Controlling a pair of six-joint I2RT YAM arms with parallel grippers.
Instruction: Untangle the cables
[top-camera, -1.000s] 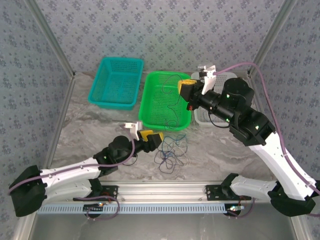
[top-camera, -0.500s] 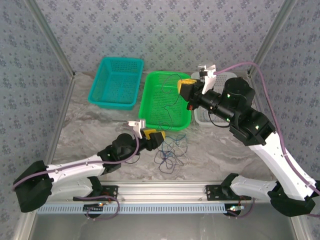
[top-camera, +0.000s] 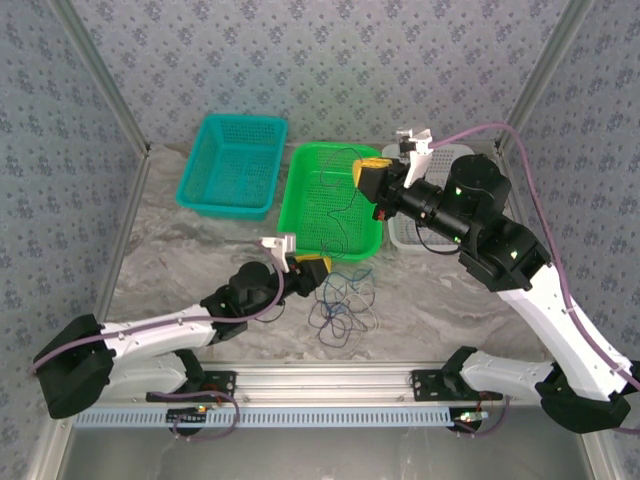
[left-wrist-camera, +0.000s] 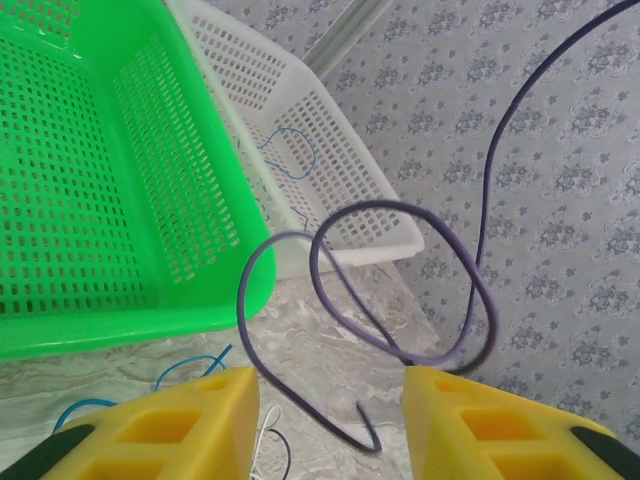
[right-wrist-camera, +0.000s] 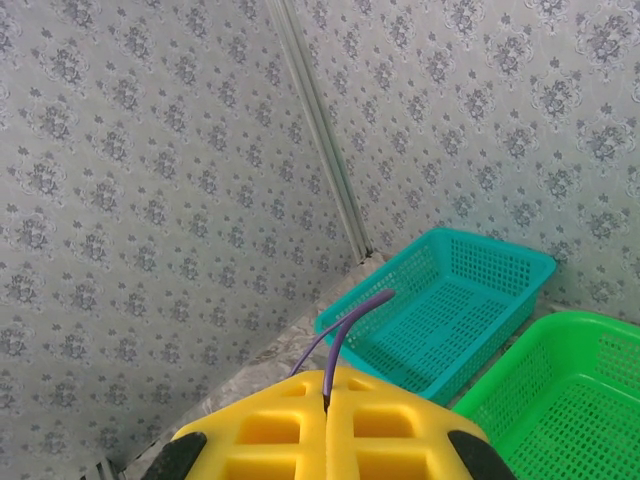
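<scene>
A loose tangle of thin blue, dark and whitish cables (top-camera: 340, 300) lies on the marble table just in front of the green basket (top-camera: 300, 215). My right gripper (top-camera: 366, 178) hangs above that basket, shut on a thin purple cable (right-wrist-camera: 345, 330) that droops toward the tangle. In the right wrist view the fingers (right-wrist-camera: 328, 385) are pressed together with the cable sticking out of the seam. My left gripper (top-camera: 318, 268) sits low at the tangle's left edge. It is open (left-wrist-camera: 332, 392), and loops of the purple cable (left-wrist-camera: 400, 345) hang between and above its yellow fingers without touching them.
A teal basket (top-camera: 232, 165) stands at the back left, also seen from the right wrist (right-wrist-camera: 450, 310). A white basket (left-wrist-camera: 320, 170) right of the green basket (left-wrist-camera: 100, 200) holds a thin blue cable (left-wrist-camera: 290, 160). Patterned walls close in the table.
My left arm has reached forward and right, bringing its open gripper up to the tangle's edge. The right arm has stayed nearly put, but its held cable has shifted.
</scene>
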